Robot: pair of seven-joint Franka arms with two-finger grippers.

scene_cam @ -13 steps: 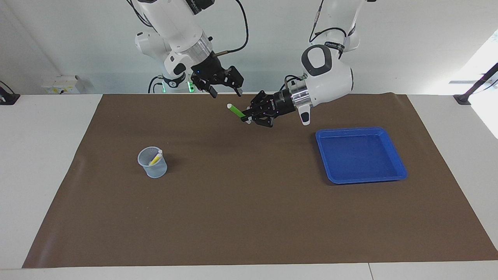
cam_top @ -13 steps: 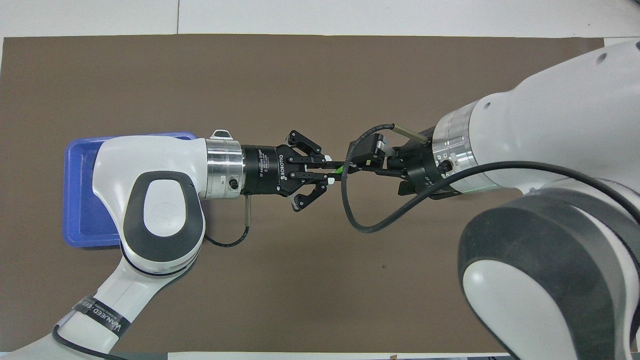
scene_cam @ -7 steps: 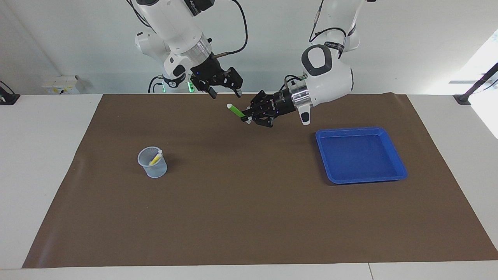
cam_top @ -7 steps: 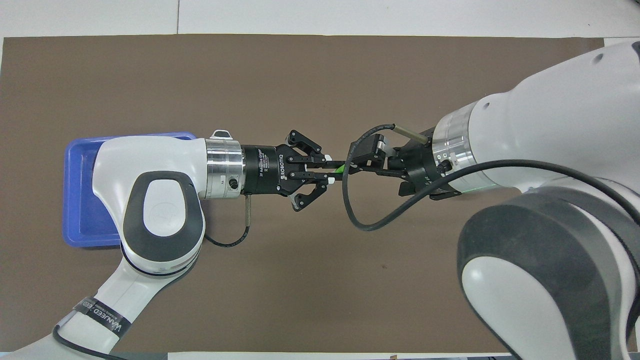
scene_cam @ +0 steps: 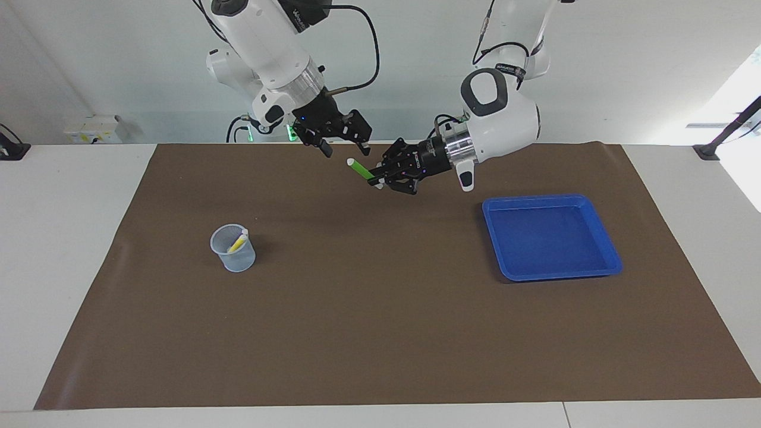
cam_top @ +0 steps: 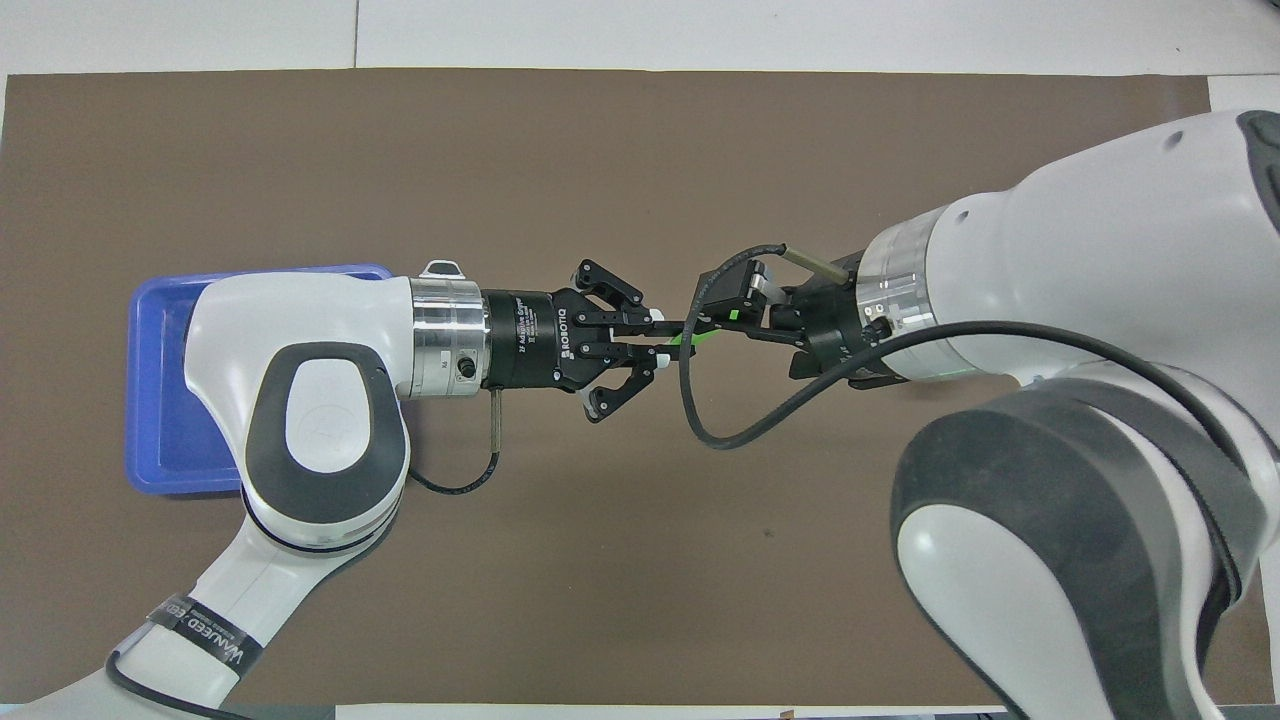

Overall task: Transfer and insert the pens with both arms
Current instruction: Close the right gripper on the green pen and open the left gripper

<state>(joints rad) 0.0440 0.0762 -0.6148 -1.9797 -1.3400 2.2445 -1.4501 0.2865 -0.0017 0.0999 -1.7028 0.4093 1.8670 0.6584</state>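
Observation:
My left gripper [scene_cam: 376, 179] is shut on one end of the green pen [scene_cam: 358, 169] and holds it in the air over the mat, its pale end pointing up toward the right arm. The gripper [cam_top: 652, 340] and the pen [cam_top: 683, 343] also show in the overhead view. My right gripper [scene_cam: 345, 147] is open and hangs just above the pen's free end, apart from it; it also shows in the overhead view [cam_top: 722, 310]. The yellow pen [scene_cam: 238, 242] stands in a clear cup [scene_cam: 233, 252]. The purple pen is in the cup too.
A blue tray [scene_cam: 550, 270] lies on the brown mat [scene_cam: 380, 333] toward the left arm's end; it also shows in the overhead view [cam_top: 160, 400]. The cup stands toward the right arm's end. In the overhead view the right arm hides the cup.
My right gripper has come down and closer to the green pen's free end. My left gripper and the pen have stayed in place.

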